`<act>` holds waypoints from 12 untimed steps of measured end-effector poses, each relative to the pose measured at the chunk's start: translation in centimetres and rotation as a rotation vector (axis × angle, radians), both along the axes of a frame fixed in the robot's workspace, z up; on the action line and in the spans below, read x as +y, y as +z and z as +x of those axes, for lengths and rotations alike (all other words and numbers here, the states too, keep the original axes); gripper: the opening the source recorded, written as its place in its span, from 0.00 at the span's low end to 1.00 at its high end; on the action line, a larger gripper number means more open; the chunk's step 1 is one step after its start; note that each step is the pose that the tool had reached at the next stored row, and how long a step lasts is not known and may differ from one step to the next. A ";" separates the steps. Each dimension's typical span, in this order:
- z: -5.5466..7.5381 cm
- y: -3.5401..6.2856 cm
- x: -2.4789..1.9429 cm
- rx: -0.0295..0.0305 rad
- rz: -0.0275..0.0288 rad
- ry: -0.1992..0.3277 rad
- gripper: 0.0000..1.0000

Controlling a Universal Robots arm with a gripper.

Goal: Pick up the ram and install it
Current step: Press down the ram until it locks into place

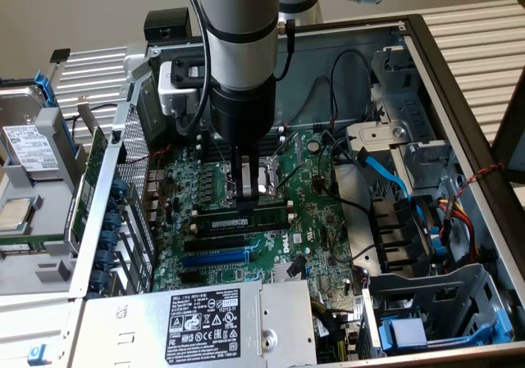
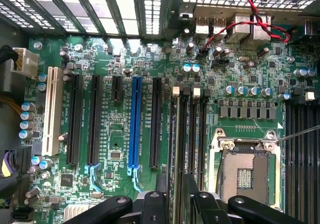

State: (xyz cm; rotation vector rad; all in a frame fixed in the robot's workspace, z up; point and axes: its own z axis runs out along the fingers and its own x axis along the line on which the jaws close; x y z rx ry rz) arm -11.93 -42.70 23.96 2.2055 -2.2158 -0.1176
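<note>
Green board everywhere in this one: the motherboard [image 1: 312, 220] sits at the bottom of an opened-up computer case [image 1: 459, 81], and the arm comes straight down into the middle of it. The ram [image 1: 246, 219] is in the exterior view just below the gripper [image 1: 250, 192]. It's a thin green stick with black chips and a little white label, standing on edge along one of the long black memory slots, right next to the CPU socket [image 1: 275, 179]. It runs across the board, with the blue expansion slot [image 1: 215, 257] a couple of slots further towards the power supply [image 1: 205, 319] with its big black label. From the wrist view the gripper [image 2: 175, 194] sits straddling the first of the memory slots [image 2: 197, 134], between the blue expansion slot [image 2: 134, 124] and the CPU socket [image 2: 245, 171]. So it's right over the stick, somewhere around the stick's middle, but honestly I can't tell if it's actually clamped on it or just sitting around it. Other stuff: a white slot [image 2: 51, 109] out at the far side of the board, twisted red and black wires [image 2: 250, 19] near the rear ports, a blue cable [image 1: 385, 171] off on the exterior view's right, and a hard drive [image 1: 29, 147] lying outside the case on the exterior view's left.
</note>
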 end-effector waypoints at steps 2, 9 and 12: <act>0.0 0.00 0.00 0.0000 0.0000 0.000 0.28; -0.4 0.00 0.00 -0.0001 0.0001 0.000 0.25; -0.5 0.00 0.00 0.0000 0.0000 0.000 0.13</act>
